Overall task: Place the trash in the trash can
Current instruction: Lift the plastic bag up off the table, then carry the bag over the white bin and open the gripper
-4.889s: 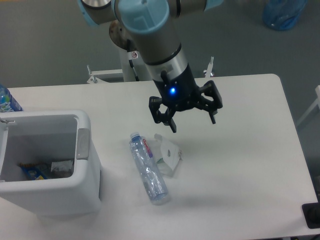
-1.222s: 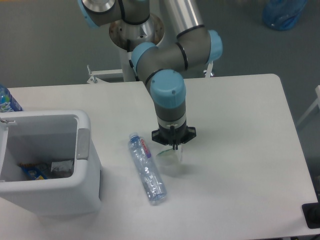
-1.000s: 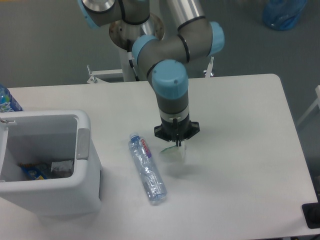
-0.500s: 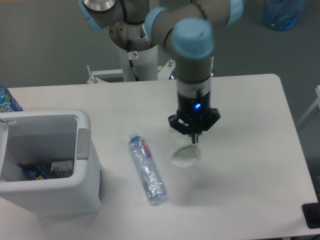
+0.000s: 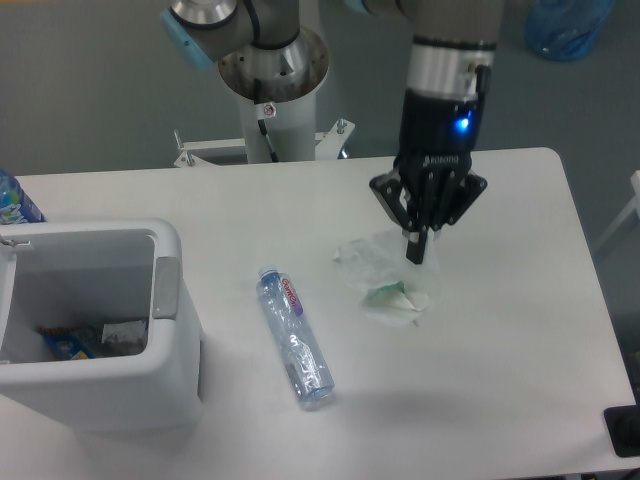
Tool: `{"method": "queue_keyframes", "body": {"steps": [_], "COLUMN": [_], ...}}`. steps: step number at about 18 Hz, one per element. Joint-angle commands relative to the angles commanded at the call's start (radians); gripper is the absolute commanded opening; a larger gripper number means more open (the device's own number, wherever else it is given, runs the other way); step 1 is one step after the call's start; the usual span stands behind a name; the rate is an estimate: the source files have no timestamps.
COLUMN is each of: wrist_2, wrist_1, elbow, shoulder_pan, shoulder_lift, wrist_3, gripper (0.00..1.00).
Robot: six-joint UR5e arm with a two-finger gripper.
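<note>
Lifted rightward, gripper [image 5: 416, 252] now dangles plastic bag [image 5: 385, 277] beneath.

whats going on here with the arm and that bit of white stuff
The robot's hand is shut on a crumpled white plastic bag with green marks and holds it over the middle of the table. The crushed water bottle lies flat on the table, untouched. The white trash can stands at the left, already holding some litter.

Two bottles are being shown: a crushed clear bottle [image 5: 295, 336] on the table and a blue-labelled bottle [image 5: 14, 199] at the left edge. One plastic bag [image 5: 386, 276], one trash can [image 5: 92, 320], one table [image 5: 510, 330] and one gripper [image 5: 417, 252] are being counted.
</note>
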Motion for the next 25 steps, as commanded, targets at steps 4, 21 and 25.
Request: {"method": "queue_keyframes", "body": {"steps": [4,21,25], "wrist_2": [-0.023,-0.023,-0.023], "wrist_1": [0.000,0.074,0.077], "elbow": [-0.006,-0.014,-0.032], "shoulder_pan": [-0.032,-0.351,-0.413], "shoulder_lift": [0.037,-0.007,-0.023], "wrist_3": [-0.066,-0.089,-0.083], "gripper": [0.10,0.12,0.13]}}
